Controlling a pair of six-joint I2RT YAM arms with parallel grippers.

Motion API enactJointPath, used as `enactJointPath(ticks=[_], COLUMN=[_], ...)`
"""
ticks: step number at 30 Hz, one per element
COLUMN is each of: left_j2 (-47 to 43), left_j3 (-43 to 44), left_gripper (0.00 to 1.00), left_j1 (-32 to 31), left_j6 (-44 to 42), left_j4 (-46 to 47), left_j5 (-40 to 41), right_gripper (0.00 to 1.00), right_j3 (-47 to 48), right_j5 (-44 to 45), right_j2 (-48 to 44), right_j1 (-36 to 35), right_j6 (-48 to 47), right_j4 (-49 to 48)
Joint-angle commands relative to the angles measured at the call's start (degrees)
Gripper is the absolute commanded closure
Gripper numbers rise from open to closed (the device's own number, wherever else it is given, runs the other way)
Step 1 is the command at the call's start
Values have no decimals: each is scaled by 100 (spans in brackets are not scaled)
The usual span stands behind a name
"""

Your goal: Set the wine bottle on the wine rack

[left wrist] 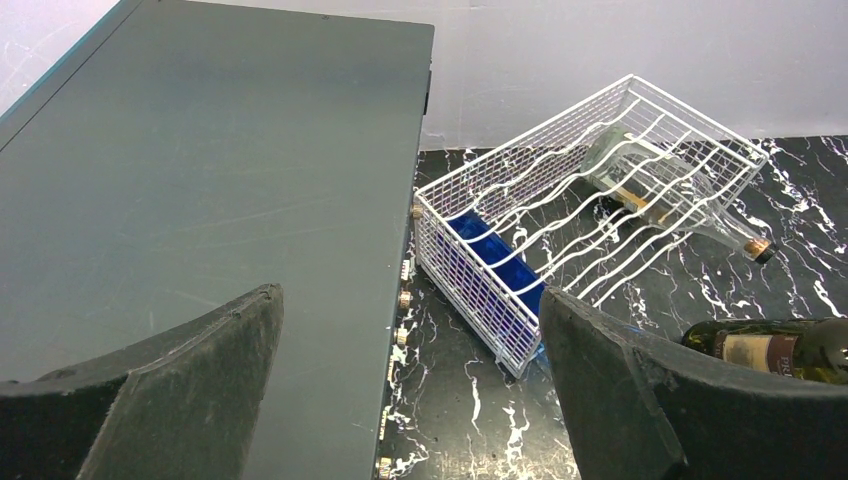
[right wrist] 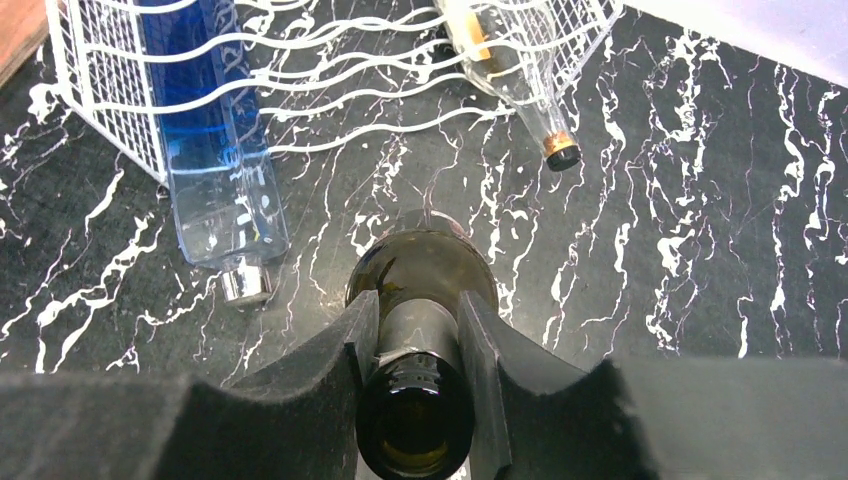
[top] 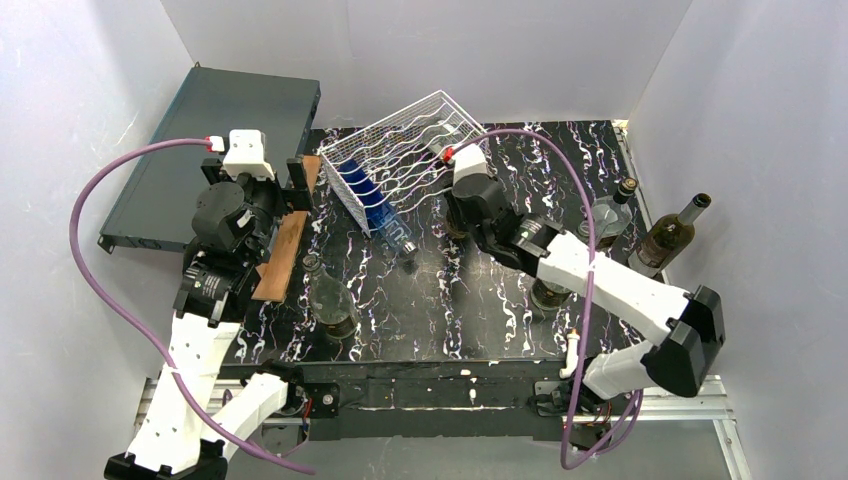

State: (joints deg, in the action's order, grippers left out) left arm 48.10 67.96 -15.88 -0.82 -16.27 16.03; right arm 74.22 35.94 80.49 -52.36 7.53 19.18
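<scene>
Black marbled desk (top: 480, 300) carries the tilted white wire wine rack (top: 410, 150). The right claw (right wrist: 415, 320) is clenched on the neck of the dark green wine bottle (right wrist: 420, 265), upright near the rack front. The left claw (left wrist: 410, 310) is released. Step in hand: transport. The next move likely calls for laying the bottle level and feeding it into a free slot.

The wine rack (top: 405, 150) is white, the tabletop (top: 480, 310) black with white marble veins, the flat box (top: 235, 125) dark grey, the wine bottle (right wrist: 425, 262) olive green, the cables (top: 76, 216) purple.
</scene>
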Motion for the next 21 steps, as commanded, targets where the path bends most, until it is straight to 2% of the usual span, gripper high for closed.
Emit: enactJointPath(ticks=[1,11,21], left_j2=[-46,-45,-46], left_j3=[-25,12,4], left_gripper=[1,1,1], left_j1=[-15,-13,-18], left_j6=[38,38,38], left_j4=[135,107,107], left_j5=[-22,-43,3], right_gripper=[99,99,99], right_j3=[-461,-1789,-2590], right_j5=[353,397,876], right_j2=[-610,-1299,-1295], right_j1=[-15,-265,-949], right_j6=[-147,611,1287], right_j4=[-1254,-1337,-1470])
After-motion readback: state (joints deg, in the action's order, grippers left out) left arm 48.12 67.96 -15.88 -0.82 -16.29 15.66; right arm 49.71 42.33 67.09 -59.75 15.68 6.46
